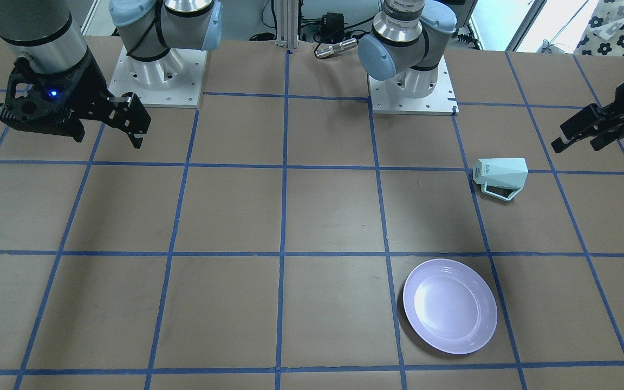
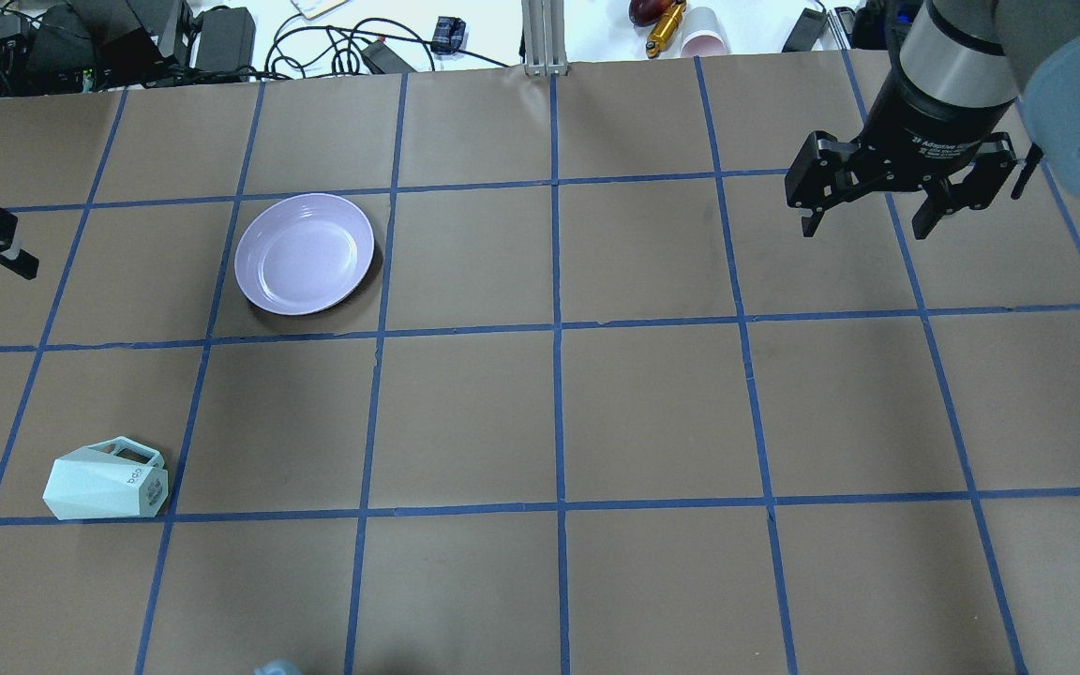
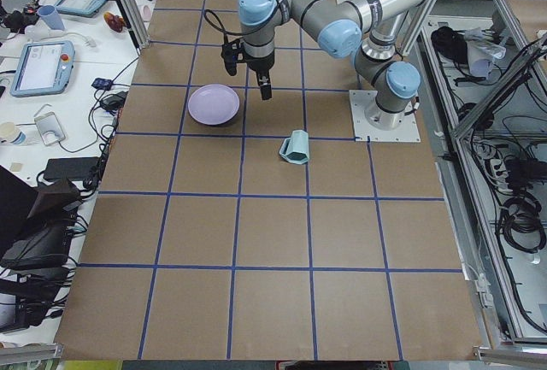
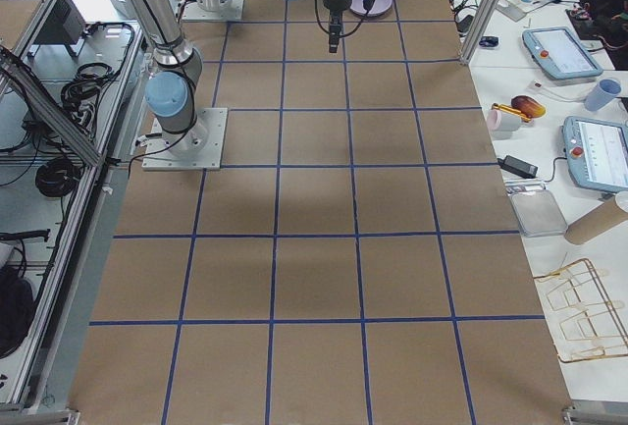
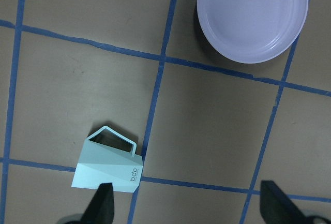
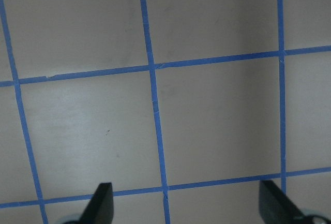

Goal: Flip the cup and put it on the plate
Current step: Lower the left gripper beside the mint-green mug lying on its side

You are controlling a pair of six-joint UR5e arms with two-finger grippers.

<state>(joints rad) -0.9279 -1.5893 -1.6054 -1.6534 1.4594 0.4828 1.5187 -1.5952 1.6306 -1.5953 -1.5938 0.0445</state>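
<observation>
The pale mint-green faceted cup [image 2: 104,483] lies on its side on the brown table, handle towards the plate; it also shows in the front view [image 1: 499,174] and the left wrist view [image 5: 106,164]. The round lavender plate [image 2: 304,253] sits empty, apart from the cup, and also shows in the front view [image 1: 449,306] and the left wrist view [image 5: 252,14]. My left gripper [image 1: 576,142] is open and empty, hovering high beside the cup; its fingertips [image 5: 103,206] are well above the cup. My right gripper [image 2: 863,230] is open and empty, far across the table.
The table [image 2: 559,412] is brown with a blue tape grid. The two arm bases [image 1: 160,70] [image 1: 412,81] stand at the robot's edge. Cables, power bricks and a paper cup [image 2: 704,42] lie beyond the far edge.
</observation>
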